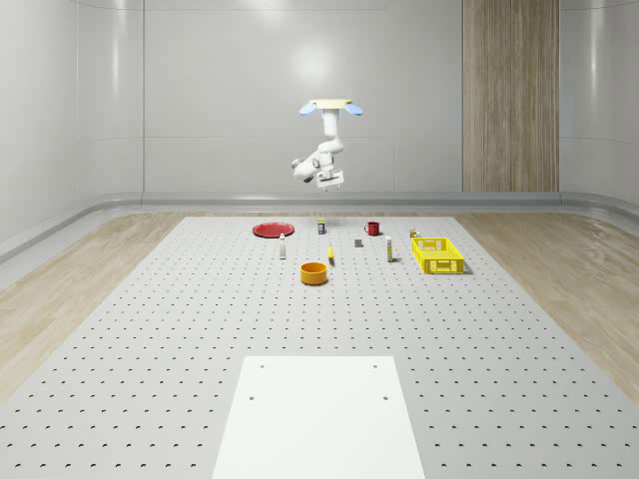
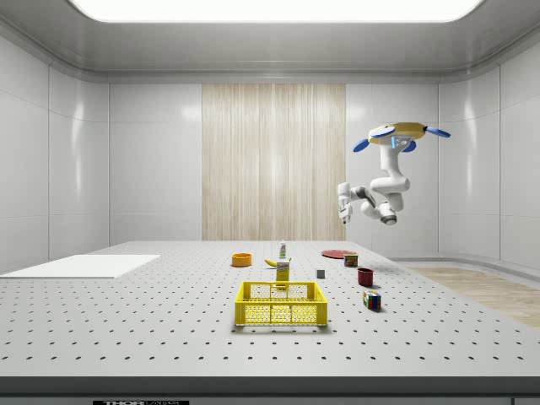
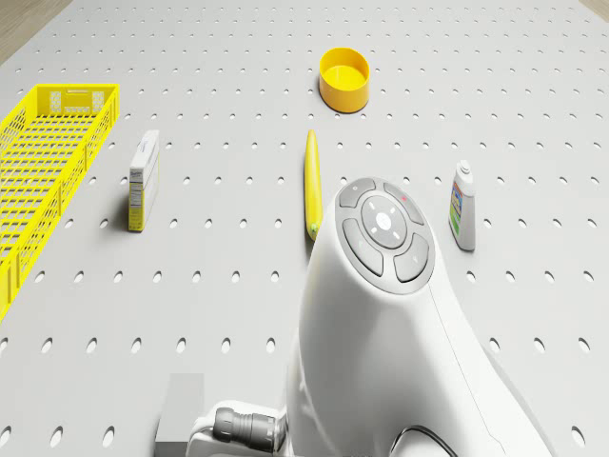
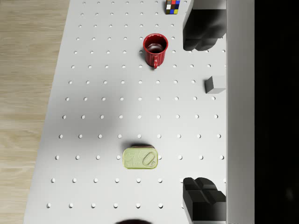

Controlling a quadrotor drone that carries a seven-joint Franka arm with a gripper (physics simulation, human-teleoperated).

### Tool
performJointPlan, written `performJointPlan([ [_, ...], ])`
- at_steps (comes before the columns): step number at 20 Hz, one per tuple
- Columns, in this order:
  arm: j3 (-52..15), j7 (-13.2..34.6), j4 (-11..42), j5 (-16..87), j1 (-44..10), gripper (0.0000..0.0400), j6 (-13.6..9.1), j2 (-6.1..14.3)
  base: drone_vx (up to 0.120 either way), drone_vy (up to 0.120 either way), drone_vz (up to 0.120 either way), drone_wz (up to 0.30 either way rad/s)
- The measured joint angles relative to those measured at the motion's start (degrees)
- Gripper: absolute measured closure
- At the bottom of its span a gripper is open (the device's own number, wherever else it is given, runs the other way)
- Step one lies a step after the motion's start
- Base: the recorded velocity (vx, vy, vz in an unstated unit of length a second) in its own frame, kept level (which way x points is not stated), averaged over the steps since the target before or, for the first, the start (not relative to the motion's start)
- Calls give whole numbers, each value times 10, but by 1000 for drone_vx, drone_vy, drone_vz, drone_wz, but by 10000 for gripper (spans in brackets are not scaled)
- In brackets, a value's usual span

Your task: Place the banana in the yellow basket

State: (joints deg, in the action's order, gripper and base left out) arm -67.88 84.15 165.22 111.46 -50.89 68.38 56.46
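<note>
The banana (image 3: 312, 183) lies flat on the perforated table (image 1: 200, 339), between an orange bowl (image 3: 343, 79) and a grey block (image 3: 179, 409); it is also in the whole-scene view (image 1: 330, 255) and the side view (image 2: 272, 263). The yellow basket (image 1: 437, 254) (image 2: 281, 304) (image 3: 48, 171) stands empty, to the whole-scene view's right of the banana. The drone (image 1: 329, 105) (image 2: 401, 135) hovers high over the table's far part. My gripper (image 1: 331, 182) (image 2: 342, 209) (image 4: 202, 112) hangs well above the table, open and holding nothing, over the area between a red mug (image 4: 154, 49) and a can (image 4: 140, 158).
A red plate (image 1: 272, 230), a small box (image 3: 143, 181), a bottle (image 3: 462, 206), a Rubik's cube (image 4: 173, 5) and a grey cube (image 4: 215, 84) stand around the table's far half. A white sheet (image 1: 319, 419) lies at the near edge. Wooden floor borders the table.
</note>
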Motion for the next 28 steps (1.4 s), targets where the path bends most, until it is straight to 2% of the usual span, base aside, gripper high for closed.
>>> performJointPlan([
  [4,-21,28,5,18,-43,0,-14,20,90,0,-80,0],
  [9,-36,48,7,22,-71,0,-15,39,120,0,0,0],
  [16,-48,63,6,15,-90,0,-3,63,120,0,-114,0],
  [19,-52,67,6,11,-95,0,4,73,120,-120,0,0],
  [21,-54,70,5,8,-98,0,9,79,120,0,-20,0],
  [28,-61,78,4,-3,-107,0,27,99,120,0,-114,0],
])
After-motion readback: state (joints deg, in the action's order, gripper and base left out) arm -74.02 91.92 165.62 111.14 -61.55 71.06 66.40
